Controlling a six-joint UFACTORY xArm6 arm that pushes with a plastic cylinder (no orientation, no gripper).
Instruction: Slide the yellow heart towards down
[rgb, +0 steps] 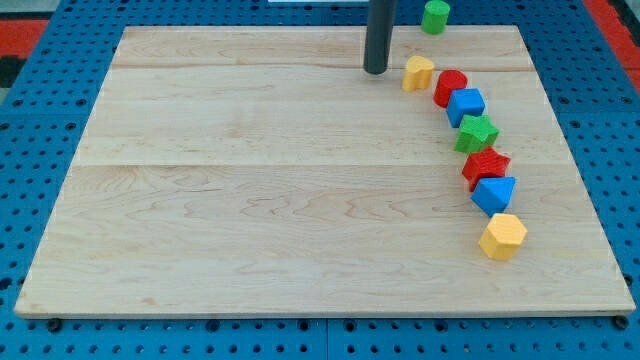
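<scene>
From my remote seat I see the wooden board (250, 190) lying on a blue perforated table (40, 150). It serves as the only holder in the scene, and all of its blocks sit toward the view's right; the wide left and middle stretch carries only bare wood grain.

Working left to right, my tip (375, 71) comes first, planted on the board near the view's top, around 1 o'clock from the board's centre. There is no gripper on this arm, just the dark rod, so there are no jaws to report open or closed.

Just beside the tip, at about its 3 o'clock, sits the yellow heart (418, 73); a narrow gap shows between them, so they are near but not touching. At 1 o'clock from the tip, the green block (435, 16) stands at the board's top edge; I cannot tell whether it rests on the wood or just off it.

From the heart a curved chain runs toward 5 o'clock: a red block (450, 87) touching the heart's right side, then a blue cube (466, 106), a green star-like block (477, 132), a second red block (486, 166), a blue block (494, 193), and finally a yellow hexagonal block (502, 237) lowest of all. Each neighbour appears to touch or nearly touch the next.
</scene>
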